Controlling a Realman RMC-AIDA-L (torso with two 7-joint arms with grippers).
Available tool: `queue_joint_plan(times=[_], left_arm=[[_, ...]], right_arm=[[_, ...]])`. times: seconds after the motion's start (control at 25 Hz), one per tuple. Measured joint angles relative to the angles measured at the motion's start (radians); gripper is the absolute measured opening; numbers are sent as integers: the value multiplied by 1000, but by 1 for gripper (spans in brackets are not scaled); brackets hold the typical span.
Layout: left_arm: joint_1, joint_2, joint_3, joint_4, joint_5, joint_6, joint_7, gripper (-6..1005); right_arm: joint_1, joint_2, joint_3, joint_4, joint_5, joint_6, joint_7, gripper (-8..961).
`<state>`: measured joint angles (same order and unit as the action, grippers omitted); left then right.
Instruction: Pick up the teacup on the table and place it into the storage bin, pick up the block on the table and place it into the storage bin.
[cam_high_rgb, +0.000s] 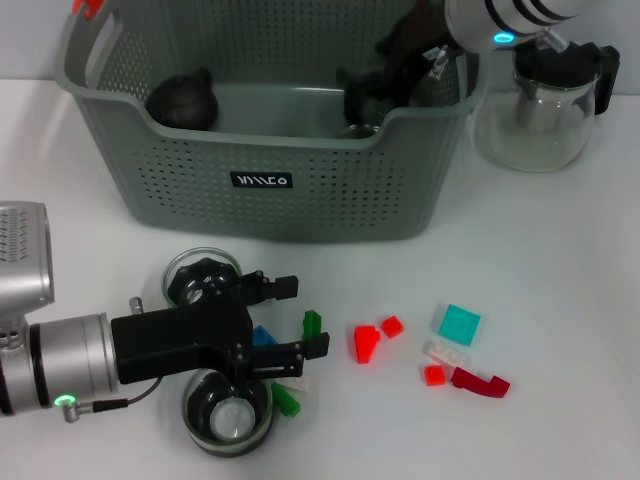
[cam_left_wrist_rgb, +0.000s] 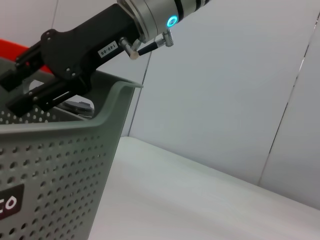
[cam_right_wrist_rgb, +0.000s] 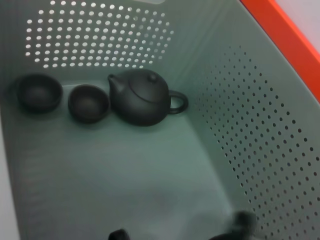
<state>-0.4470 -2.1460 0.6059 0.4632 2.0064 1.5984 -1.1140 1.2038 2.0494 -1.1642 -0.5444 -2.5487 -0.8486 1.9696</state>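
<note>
On the white table (cam_high_rgb: 560, 300), the open left gripper (cam_high_rgb: 290, 318) hovers over small, light, rigid plastic blocks (cam_high_rgb: 312, 324), best pinched across flat sides; the right gripper (cam_high_rgb: 375, 90), jaw state unclear, reaches into the grey-green perforated storage bin (cam_high_rgb: 300, 200).

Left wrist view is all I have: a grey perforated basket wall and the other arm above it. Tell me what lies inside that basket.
Observer: A dark round teapot and two small dark teacups sit on the floor of the grey-green perforated storage bin. The right tool reaches into it.
Operator: Give me my left tool's position.
Observer: The left tool is in front of the bin, open, low over a small blue block.
Operator: List the blocks to its right.
Observer: A red wedge block, a teal square plate and a dark red curved piece lie on the white table.
</note>
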Motion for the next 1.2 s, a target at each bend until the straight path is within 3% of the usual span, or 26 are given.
queue_joint_plan(times=[0.12, 0.24, 0.4, 0.52, 0.56, 0.6, 0.72, 0.88, 1.2], left_arm=[[3, 0, 0, 0, 0, 3, -2, 875], [9, 2, -1, 4, 0, 11, -3, 875], [13, 5, -23, 6, 4, 28, -3, 876], [20, 10, -39, 13, 8, 54, 0, 876], [22, 11, -40, 18, 9, 60, 1, 876], [25, 12, -40, 25, 9, 66, 1, 876], [36, 16, -40, 47, 9, 84, -1, 876], [58, 23, -40, 105, 12, 95, -2, 875], [51, 62, -41, 248, 100, 70, -5, 874]], right_arm=[[-12, 2, 5, -34, 2, -6, 0, 506], [-60, 21, 10, -152, 25, -49, -8, 553], [-163, 44, 10, -385, 136, -171, -38, 616], [-249, 44, 12, -540, 282, -289, -61, 674], [-311, 42, 19, -608, 392, -366, -100, 701], [-311, 42, 19, -608, 392, -366, -100, 727], [-425, 38, 44, -684, 586, -515, -191, 806], [-544, 35, 102, -704, 757, -722, -286, 821], [-674, 43, 128, -626, 778, -950, -333, 825]])
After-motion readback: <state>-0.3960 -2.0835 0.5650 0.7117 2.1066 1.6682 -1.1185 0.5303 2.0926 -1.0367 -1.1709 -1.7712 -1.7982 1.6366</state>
